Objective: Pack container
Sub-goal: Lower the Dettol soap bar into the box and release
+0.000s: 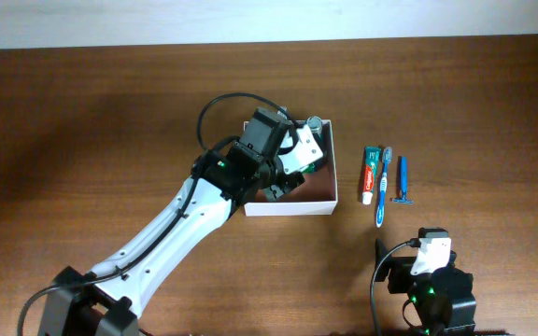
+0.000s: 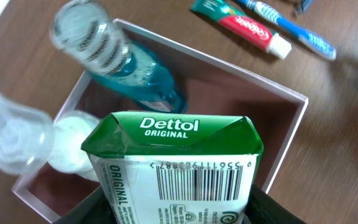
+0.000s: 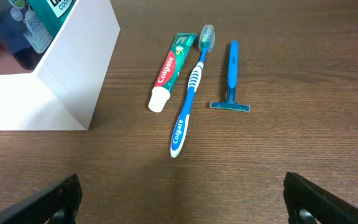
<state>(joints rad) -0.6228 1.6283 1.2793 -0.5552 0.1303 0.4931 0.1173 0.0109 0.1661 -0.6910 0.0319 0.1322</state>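
Note:
The container (image 1: 288, 209) is a white square box with a pinkish-brown inside, at mid table; it also shows in the left wrist view (image 2: 284, 149) and the right wrist view (image 3: 73, 74). My left gripper (image 1: 292, 161) is over it, shut on a green and white Dettol soap pack (image 2: 179, 168). Inside lie a blue mouthwash bottle (image 2: 129, 68) and a clear bottle with white contents (image 2: 55, 146). Right of the container lie a Colgate toothpaste tube (image 3: 169, 67), a blue toothbrush (image 3: 191, 93) and a blue razor (image 3: 232, 78). My right gripper (image 3: 182, 199) is open and empty near the front edge.
The brown wooden table (image 1: 82, 140) spreads to the left and front of the container. The toiletries lie in a row at the right (image 1: 386, 177). The right gripper sits at the front right.

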